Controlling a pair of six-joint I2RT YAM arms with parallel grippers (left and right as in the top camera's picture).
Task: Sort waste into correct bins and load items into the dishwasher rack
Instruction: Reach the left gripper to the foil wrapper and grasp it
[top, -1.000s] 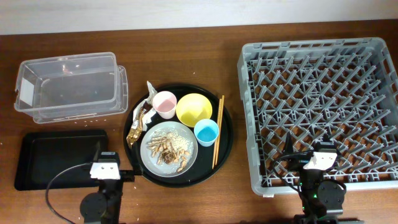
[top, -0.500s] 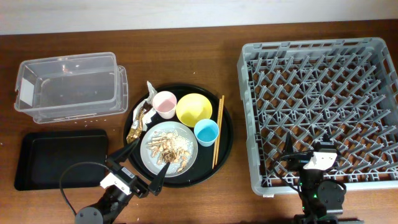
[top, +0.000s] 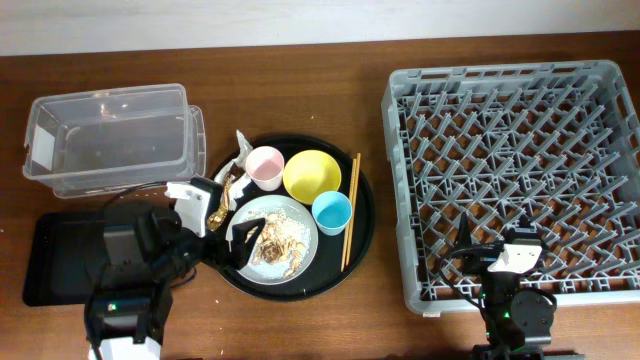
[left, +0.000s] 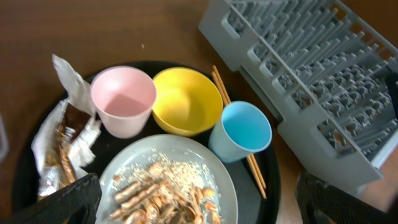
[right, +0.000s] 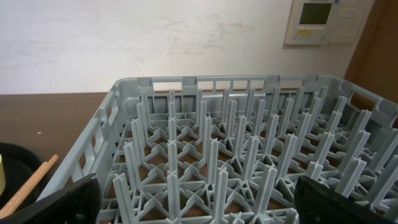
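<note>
**Left arm is hanging open over the plate, waste lying off its left finger**

Ahead and to the left of the left gripper (top: 222, 240), the clear plastic tub (top: 110, 140) is sitting open. The shallow black tray (top: 60, 255) is lying directly to its left, close by. The gripper's jaws are standing spread wide, holding nothing, and it is hovering over the near left part of the grey-blue plate (left: 211, 168), where the food scraps (left: 155, 193) are lying.

Just outside its left finger, the foil wrapper (left: 59, 155) is lying with its long axis running away from the gripper. The paper napkin (left: 71, 84) is resting further ahead on the same side. A pick there probably needs a small shift left, with the jaws closing across the wrapper's narrow width.

Ahead, the pink cup (left: 123, 99), yellow bowl (left: 186, 99) and light-blue cup (left: 245, 130) are standing upright and close together. The chopsticks (left: 255, 171) are pointing away just right of them, all on the round black tray (top: 365, 225), so room there is tight. Bare wooden table (top: 300, 90) is showing around it.

Well to the right, the dishwasher rack (top: 515, 170) is sitting empty. The right gripper (top: 512, 262), also spread and empty, is waiting at its near edge, far from the waste.
</note>
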